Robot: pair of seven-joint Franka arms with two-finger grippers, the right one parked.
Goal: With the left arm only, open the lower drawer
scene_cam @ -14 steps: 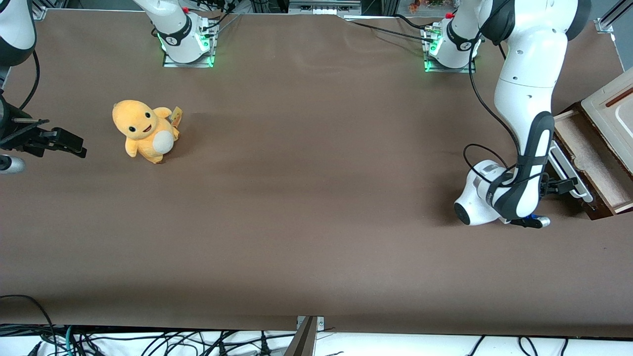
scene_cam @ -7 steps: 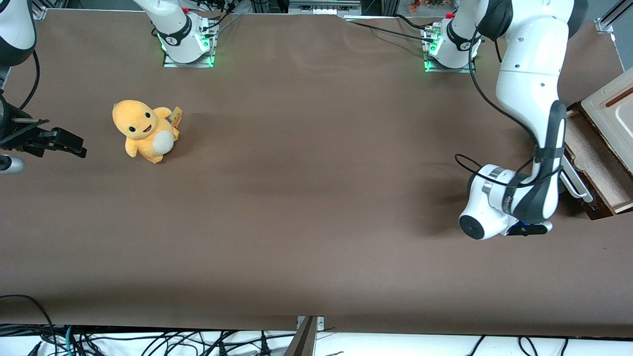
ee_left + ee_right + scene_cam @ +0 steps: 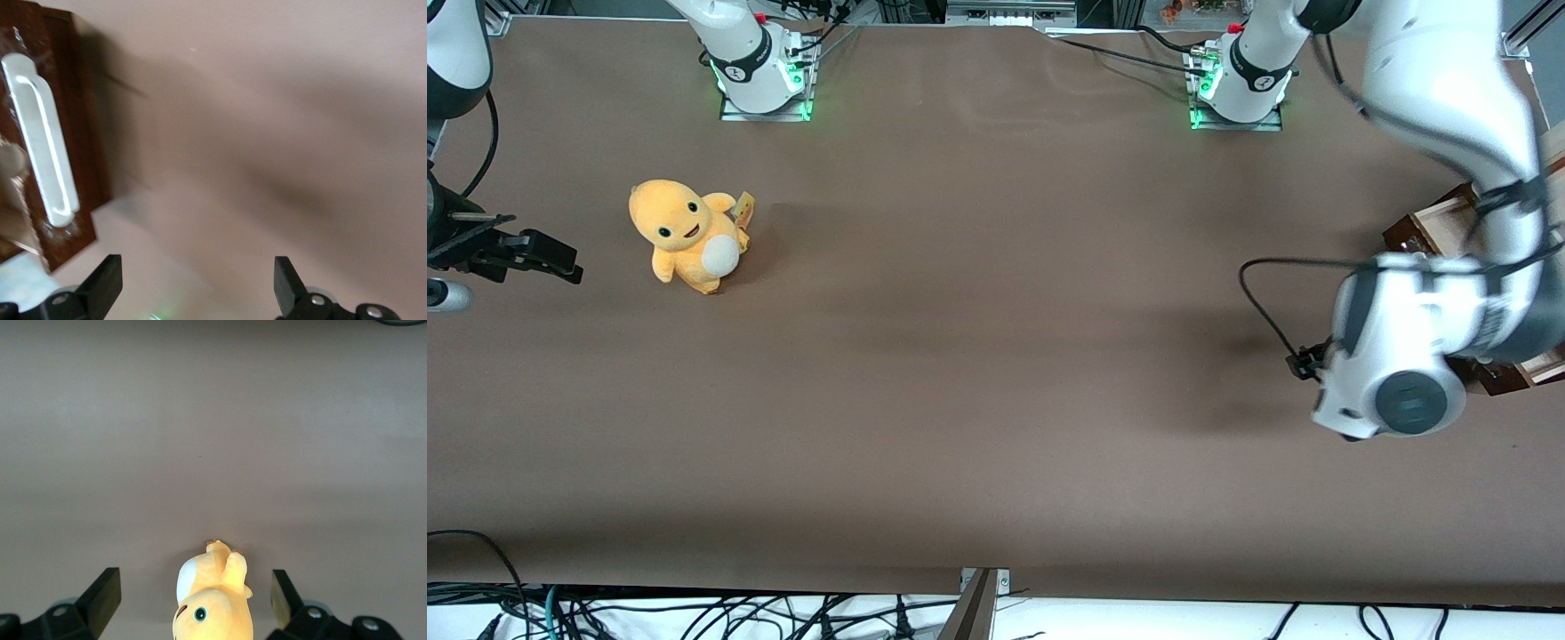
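Note:
The lower drawer (image 3: 1436,222) stands pulled out at the working arm's end of the table, and in the front view the left arm (image 3: 1449,98) covers most of it. The left wrist view shows its dark reddish-brown front (image 3: 77,127) with the long white bar handle (image 3: 40,140). My gripper (image 3: 197,272) hangs open over bare table beside the drawer front, apart from the handle, with nothing between its fingers (image 3: 107,277). In the front view the raised white wrist (image 3: 1400,373) hides the gripper.
A yellow plush toy (image 3: 689,236) sits on the brown table (image 3: 960,356) toward the parked arm's end, also in the right wrist view (image 3: 213,600). Two arm bases (image 3: 765,76) (image 3: 1240,80) stand along the edge farthest from the front camera.
The left arm's wrist has lifted away from the drawer handle, turned, and now covers most of the drawer in the front view. The drawer stays pulled out.

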